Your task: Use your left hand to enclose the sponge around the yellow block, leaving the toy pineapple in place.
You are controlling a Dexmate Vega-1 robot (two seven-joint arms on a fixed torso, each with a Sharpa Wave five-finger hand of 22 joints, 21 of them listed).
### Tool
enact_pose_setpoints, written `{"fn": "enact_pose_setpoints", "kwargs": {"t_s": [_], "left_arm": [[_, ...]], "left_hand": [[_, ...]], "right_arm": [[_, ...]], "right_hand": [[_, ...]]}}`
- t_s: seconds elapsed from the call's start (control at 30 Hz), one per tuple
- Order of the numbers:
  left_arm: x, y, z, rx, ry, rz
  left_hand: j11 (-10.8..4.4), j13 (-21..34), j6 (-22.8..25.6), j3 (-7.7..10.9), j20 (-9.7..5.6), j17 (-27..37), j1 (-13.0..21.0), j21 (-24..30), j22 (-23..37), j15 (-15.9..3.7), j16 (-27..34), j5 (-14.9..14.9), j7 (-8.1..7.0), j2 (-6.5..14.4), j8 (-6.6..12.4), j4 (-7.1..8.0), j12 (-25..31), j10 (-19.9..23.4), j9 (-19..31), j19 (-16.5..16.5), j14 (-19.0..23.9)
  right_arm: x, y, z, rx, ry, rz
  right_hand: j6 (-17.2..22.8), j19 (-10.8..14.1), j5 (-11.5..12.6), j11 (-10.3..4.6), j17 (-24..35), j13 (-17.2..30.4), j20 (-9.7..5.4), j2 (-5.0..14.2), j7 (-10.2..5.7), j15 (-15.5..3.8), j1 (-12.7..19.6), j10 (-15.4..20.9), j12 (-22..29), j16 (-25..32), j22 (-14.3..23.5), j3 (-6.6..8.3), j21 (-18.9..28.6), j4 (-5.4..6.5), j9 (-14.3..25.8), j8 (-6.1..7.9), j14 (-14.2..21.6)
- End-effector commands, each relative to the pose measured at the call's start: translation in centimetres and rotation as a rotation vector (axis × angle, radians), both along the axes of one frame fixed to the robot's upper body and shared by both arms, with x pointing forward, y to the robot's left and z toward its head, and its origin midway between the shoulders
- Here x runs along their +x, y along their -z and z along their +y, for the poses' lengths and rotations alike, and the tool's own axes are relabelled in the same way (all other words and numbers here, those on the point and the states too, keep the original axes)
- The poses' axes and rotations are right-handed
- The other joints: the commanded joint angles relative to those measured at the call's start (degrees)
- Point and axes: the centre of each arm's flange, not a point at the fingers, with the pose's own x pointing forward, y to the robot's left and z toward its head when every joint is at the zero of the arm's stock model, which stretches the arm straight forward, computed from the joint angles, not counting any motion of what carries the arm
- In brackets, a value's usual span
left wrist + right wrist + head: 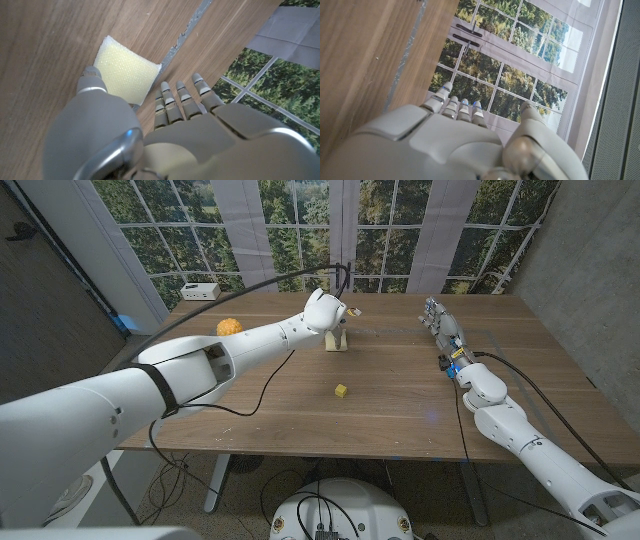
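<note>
Soft indoor light, sharp, slightly bowed edges.

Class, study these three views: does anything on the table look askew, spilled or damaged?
Nothing stands out. The left hand is over the sponge; the yellow block and toy pineapple sit undisturbed on the wooden table.

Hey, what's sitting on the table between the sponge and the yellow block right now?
Nothing: in the head view only bare wood of the table separates the sponge, under the left hand, from the yellow block.
</note>
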Motion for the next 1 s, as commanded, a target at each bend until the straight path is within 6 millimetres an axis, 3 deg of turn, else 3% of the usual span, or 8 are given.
{"fn": "enact_pose_setpoints", "kwargs": {"t_s": [0.03,0.33,0.5,0.6,0.63,0.77,0.83,1.0], "left_arm": [[1.2,0.9,-1.1,0.038,0.014,0.040],[2.1,1.7,-1.6,0.046,-0.009,0.110],[2.2,2.1,-1.7,0.070,-0.008,0.092],[2.0,2.6,-1.8,0.079,-0.005,0.030],[1.9,2.6,-1.8,0.076,0.001,0.006],[1.4,2.8,-1.6,0.079,0.028,-0.052],[1.3,2.9,-1.5,0.078,0.034,-0.061],[1.0,3.1,-1.2,0.077,0.044,-0.087]], "left_hand": [[-0.33,0.0,-0.5,-0.37,-0.01,0.1,0.8,-0.2,0.1,-0.41,0.3,0.3,-0.30,0.3,0.27,0.00,0.0,-0.1,0.2,0.0,-0.2],[-2.38,0.0,0.5,-0.08,0.13,0.1,2.6,-0.1,0.1,-1.69,0.9,0.8,-0.87,1.4,0.88,-0.49,0.8,1.1,0.2,0.2,1.0],[-1.79,0.0,0.6,0.04,0.13,0.0,3.8,0.0,0.1,-1.68,1.1,1.1,-0.45,1.8,0.93,-0.91,1.2,1.9,0.2,0.4,1.9],[-2.47,0.0,2.3,0.31,-0.01,0.0,5.6,0.3,0.1,-2.02,1.5,1.6,-0.28,2.4,1.58,-1.55,1.8,3.3,0.3,1.1,3.6],[-3.74,0.2,3.7,0.54,-0.23,0.0,6.8,0.4,0.1,-2.79,1.7,2.0,-0.66,3.1,1.97,-1.89,2.5,5.2,0.3,1.5,4.5],[-4.71,0.7,8.6,1.01,-1.49,0.0,9.7,1.3,0.2,-4.66,2.4,3.0,-1.13,4.9,3.25,-2.65,4.7,10.3,0.6,3.7,8.2],[-6.15,1.0,13.1,1.09,-1.94,-0.1,11.1,1.7,0.2,-5.79,2.5,3.3,-2.04,5.8,4.49,-2.93,6.0,13.7,0.7,4.6,10.0],[-6.79,1.7,19.5,0.89,-2.82,-0.2,12.9,2.5,0.3,-7.53,2.8,3.4,-2.74,7.0,5.97,-3.19,8.2,20.2,0.9,6.4,13.6]], "right_arm": [[-0.6,0.2,-0.1,-0.005,0.019,0.003],[-1.0,0.5,-0.3,-0.003,0.032,0.011],[-1.1,0.6,-0.3,-0.006,0.038,0.015],[-1.0,0.6,-0.3,-0.006,0.037,0.018],[-1.0,0.6,-0.3,-0.013,0.038,0.016],[-1.0,0.5,-0.2,-0.011,0.040,0.017],[-0.9,0.4,-0.1,-0.017,0.041,0.014],[-0.9,0.3,0.1,-0.025,0.042,0.015]], "right_hand": [[0.2,0.2,0.3,-0.05,0.0,0.2,0.45,0.01,-0.29,0.01,-0.4,0.3,0.1,-0.1,0.2,-0.22,-0.2,-0.17,0.2,0.15,0.2],[0.2,0.2,0.3,-0.10,0.0,0.2,0.44,0.00,-0.33,0.04,-0.4,0.3,0.1,-0.1,0.2,-0.22,-0.2,-0.18,0.2,0.16,0.3],[0.2,0.2,0.3,-0.21,0.0,0.2,0.41,0.02,-0.33,0.07,-0.4,0.3,0.1,-0.1,0.2,-0.21,-0.2,-0.17,0.2,0.15,0.3],[0.2,0.3,0.3,-0.13,0.0,0.2,0.40,0.04,-0.37,0.02,-0.4,0.3,0.1,-0.1,0.2,-0.20,-0.2,-0.17,0.2,0.15,0.3],[0.2,0.3,0.3,-0.13,0.0,0.2,0.41,0.04,-0.34,0.03,-0.4,0.3,0.1,-0.1,0.2,-0.20,-0.2,-0.18,0.2,0.15,0.3],[0.2,0.3,0.3,-0.22,0.0,0.2,0.32,0.01,-0.40,0.03,-0.4,0.3,0.1,-0.1,0.2,-0.21,-0.1,-0.18,0.2,0.15,0.3],[0.2,0.4,0.3,-0.26,0.0,0.2,0.32,-0.01,-0.44,0.01,-0.5,0.3,0.1,-0.1,0.2,-0.22,-0.1,-0.19,0.2,0.15,0.4],[0.2,0.4,0.3,-0.27,0.0,0.2,0.26,-0.11,-0.47,-0.01,-0.5,0.3,0.0,-0.1,0.2,-0.26,-0.1,-0.22,0.2,0.15,0.4]]}}
